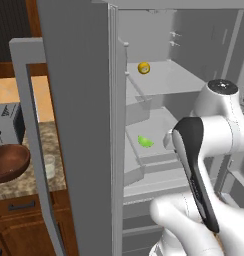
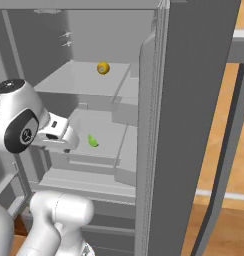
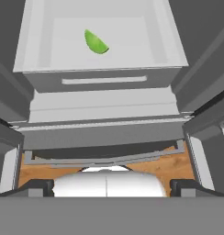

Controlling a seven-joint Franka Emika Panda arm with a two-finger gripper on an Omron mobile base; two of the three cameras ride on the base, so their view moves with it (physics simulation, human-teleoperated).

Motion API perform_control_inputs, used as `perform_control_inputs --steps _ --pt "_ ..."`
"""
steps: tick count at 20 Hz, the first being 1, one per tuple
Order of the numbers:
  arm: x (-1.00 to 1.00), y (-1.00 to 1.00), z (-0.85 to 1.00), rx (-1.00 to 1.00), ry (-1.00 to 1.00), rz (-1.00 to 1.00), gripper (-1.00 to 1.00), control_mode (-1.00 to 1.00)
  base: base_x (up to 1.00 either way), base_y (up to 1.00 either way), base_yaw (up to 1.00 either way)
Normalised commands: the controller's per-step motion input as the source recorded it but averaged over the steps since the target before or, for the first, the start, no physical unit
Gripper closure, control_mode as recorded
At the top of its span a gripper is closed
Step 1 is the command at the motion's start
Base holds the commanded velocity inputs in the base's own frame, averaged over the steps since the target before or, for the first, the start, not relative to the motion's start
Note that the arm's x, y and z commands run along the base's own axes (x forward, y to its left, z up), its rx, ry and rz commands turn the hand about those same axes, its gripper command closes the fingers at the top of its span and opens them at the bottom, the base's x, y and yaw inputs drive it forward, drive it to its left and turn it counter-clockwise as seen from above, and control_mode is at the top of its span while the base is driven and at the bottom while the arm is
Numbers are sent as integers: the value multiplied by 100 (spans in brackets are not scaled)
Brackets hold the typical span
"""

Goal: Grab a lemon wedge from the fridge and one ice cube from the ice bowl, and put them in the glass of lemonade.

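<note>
The fridge (image 1: 79, 125) stands open, and a green lemon wedge (image 1: 145, 141) lies on its middle shelf (image 2: 106, 135). The wedge shows again in the right base view (image 2: 92, 141) and near the top of the hand view (image 3: 96, 42). My gripper (image 3: 109, 187) is open and empty, hanging in front of the shelf and short of the wedge. On the counter to the left sit the brown ice bowl (image 1: 9, 162) and the glass of lemonade (image 1: 49, 166). The ice cube is hidden.
A round yellow item (image 1: 144, 67) rests on the upper shelf. The open fridge doors (image 2: 194, 125) flank the arm on both sides. A toaster (image 1: 6, 122) stands behind the bowl. Drawer fronts (image 3: 104, 80) lie below the wedge's shelf.
</note>
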Motion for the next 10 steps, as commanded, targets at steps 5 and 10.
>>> perform_control_inputs --steps 5,10 --pt "51 -1 -5 0 -1 0 -100 -100 0 0 0" --pt "78 -13 -57 0 0 5 -100 -100 0 0 0"
